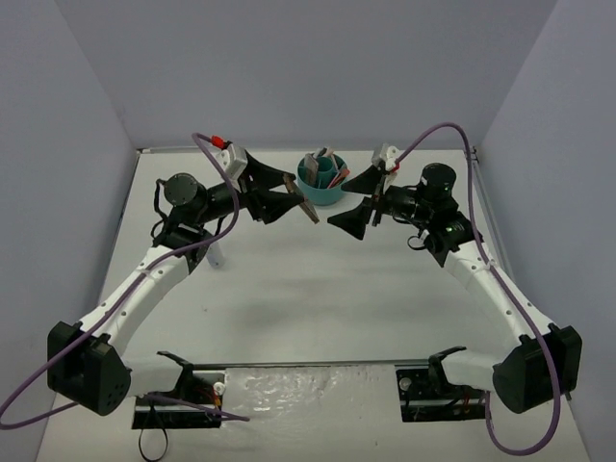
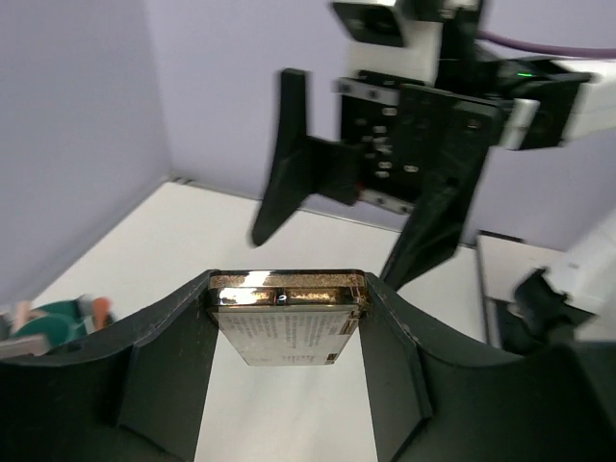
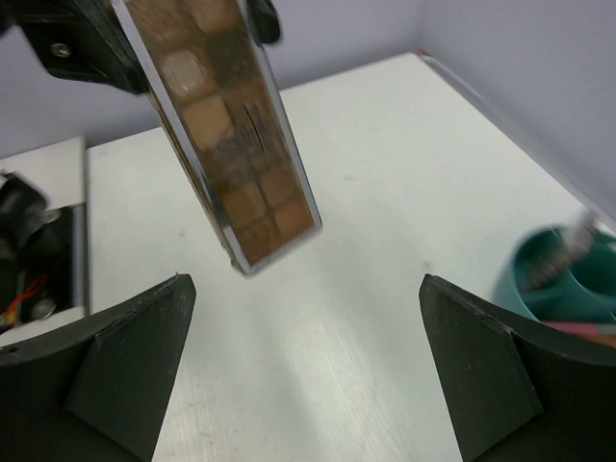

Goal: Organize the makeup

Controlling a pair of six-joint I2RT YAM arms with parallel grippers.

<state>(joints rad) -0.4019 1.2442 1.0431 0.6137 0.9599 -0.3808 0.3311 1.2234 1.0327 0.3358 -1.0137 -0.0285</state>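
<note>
Holding the brown eyeshadow palette (image 2: pixel 284 322) by its 2 long edges in our left gripper (image 1: pixel 294 195), we have it tilted in the air above the white table (image 1: pixel 308 308), just in front of the teal cup (image 1: pixel 322 192). Our right gripper (image 1: pixel 337 205) faces it, jaws spread wide with nothing between them, near the palette but apart from it. Other makeup pieces (image 1: pixel 322 160) stand in the cup.
</note>
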